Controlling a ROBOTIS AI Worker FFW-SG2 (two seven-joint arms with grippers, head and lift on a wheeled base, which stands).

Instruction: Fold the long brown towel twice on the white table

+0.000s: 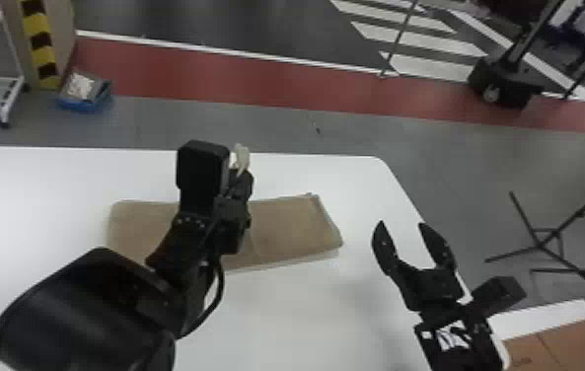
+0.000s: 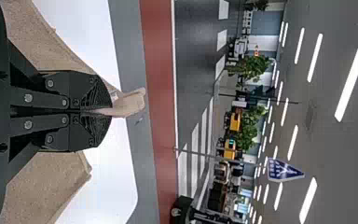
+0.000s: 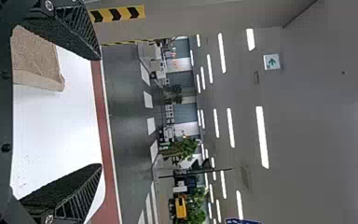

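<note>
The long brown towel [image 1: 291, 224] lies across the white table [image 1: 281, 315], with layers at its edge; one part is lifted, pinched in the left gripper [image 1: 240, 173].

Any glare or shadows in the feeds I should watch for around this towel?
Head view: the white table is brightly lit, with faint, soft-edged shadows near the right gripper; the towel has no glare spot. Left wrist view: ceiling lights show as bright strips, away from the towel. Right wrist view: similar bright strips overhead.

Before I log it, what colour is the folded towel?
The towel is light brown, clearest in head view.
</note>
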